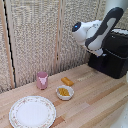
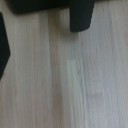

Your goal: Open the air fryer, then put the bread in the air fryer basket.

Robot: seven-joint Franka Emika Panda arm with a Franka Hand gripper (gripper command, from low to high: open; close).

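The white robot arm (image 1: 97,31) reaches in over the far right corner of the wooden bench (image 1: 90,102), as the exterior view shows it, its bulky joints hanging in front of the air fryer (image 1: 114,54), which stands at that corner against the woven wall panels. The gripper and the air fryer handle are hidden behind the arm there, so I cannot tell how the fingers stand. The wrist view is blurred: bare pale wood, with dark shapes along two edges that I cannot name with certainty. The bread (image 1: 67,81) lies flat near the middle of the bench, just beside a white bowl (image 1: 64,92) of yellow pieces. A pink cup (image 1: 42,79) stands nearby, and a patterned plate (image 1: 32,111) sits toward the near left corner.
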